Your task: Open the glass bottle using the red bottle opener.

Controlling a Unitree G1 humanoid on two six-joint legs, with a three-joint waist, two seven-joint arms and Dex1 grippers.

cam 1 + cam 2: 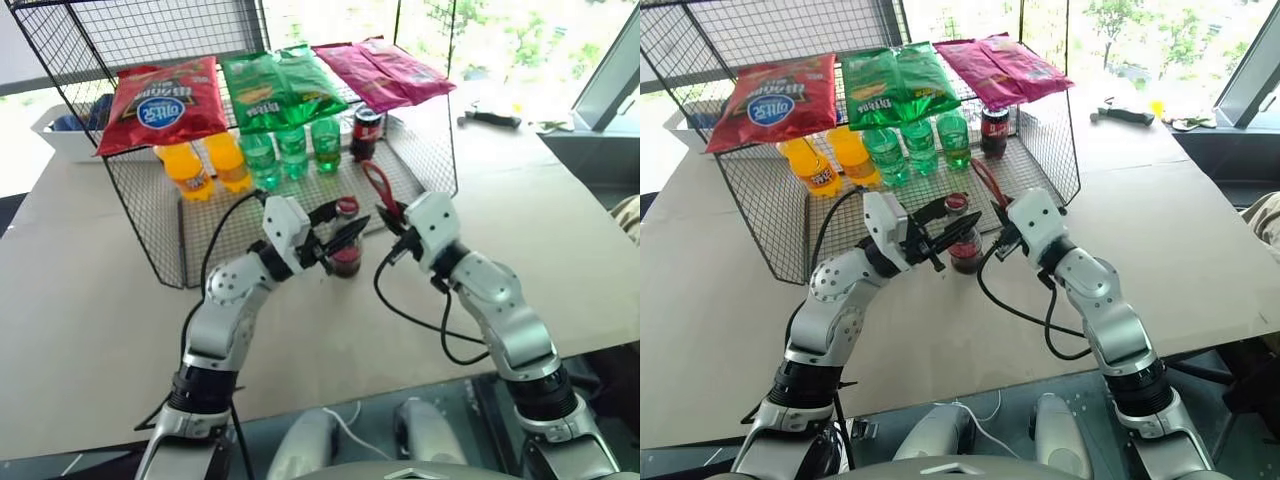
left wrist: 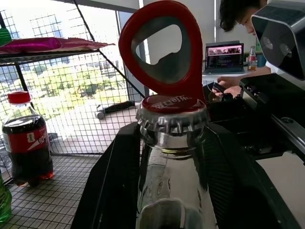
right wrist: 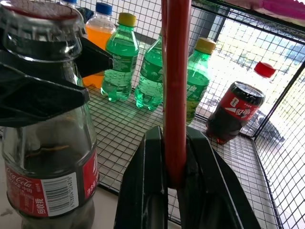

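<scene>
The table (image 1: pixel 90 300) in front of me carries a black wire rack (image 1: pixel 150 250), with three snack bags (image 1: pixel 275 85) lying across its top. Under them, on the rack's floor, stand two orange bottles (image 1: pixel 205 165), three green bottles (image 1: pixel 292 152) and a small dark cola bottle (image 1: pixel 366 133). Just in front of the rack stands the glass bottle (image 1: pixel 346 255) on the table, its red cap (image 2: pixel 172 106) still on. My left end effector (image 1: pixel 335 240) has its fingers on either side of the bottle's neck, below the cap. My right end effector (image 1: pixel 392 222) is clamped on the handle of the red bottle opener (image 1: pixel 378 190), whose ring head (image 2: pixel 162 47) stands upright just behind the cap.
</scene>
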